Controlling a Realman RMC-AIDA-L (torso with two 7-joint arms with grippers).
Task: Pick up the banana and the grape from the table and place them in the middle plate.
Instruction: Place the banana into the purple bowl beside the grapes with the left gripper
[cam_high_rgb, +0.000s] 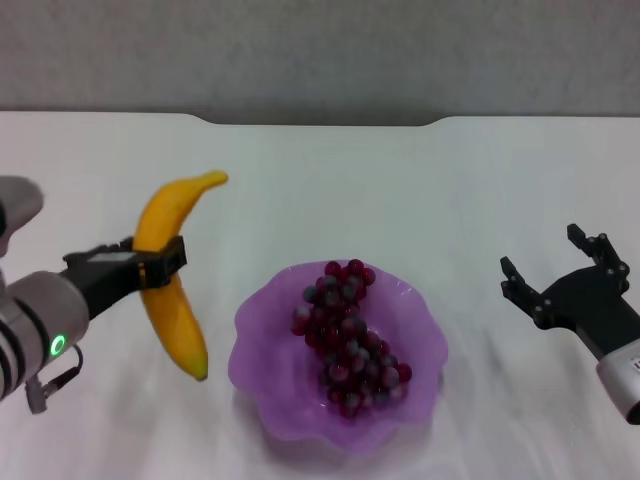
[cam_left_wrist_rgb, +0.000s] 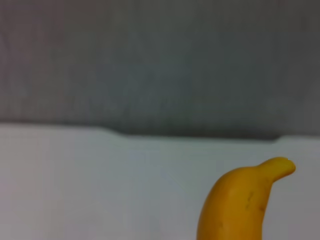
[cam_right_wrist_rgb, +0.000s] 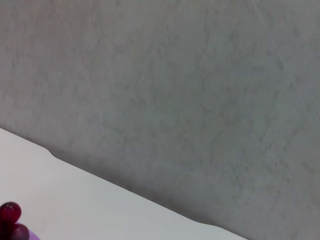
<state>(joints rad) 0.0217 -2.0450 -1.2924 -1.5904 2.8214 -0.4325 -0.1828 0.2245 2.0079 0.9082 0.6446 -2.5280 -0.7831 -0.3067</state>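
My left gripper (cam_high_rgb: 160, 262) is shut on the yellow-orange banana (cam_high_rgb: 172, 310) around its middle and holds it above the white table (cam_high_rgb: 320, 190), left of the purple scalloped middle plate (cam_high_rgb: 262, 392). The banana's far end also shows in the left wrist view (cam_left_wrist_rgb: 240, 205). The bunch of dark red-purple grapes (cam_high_rgb: 345, 335) lies inside the plate; a few grapes show in the right wrist view (cam_right_wrist_rgb: 11, 219). My right gripper (cam_high_rgb: 555, 270) is open and empty above the table, to the right of the plate.
The table's far edge has a shallow notch (cam_high_rgb: 320, 122) in front of a grey wall (cam_high_rgb: 320, 50). The notch and wall also show in the left wrist view (cam_left_wrist_rgb: 195, 134).
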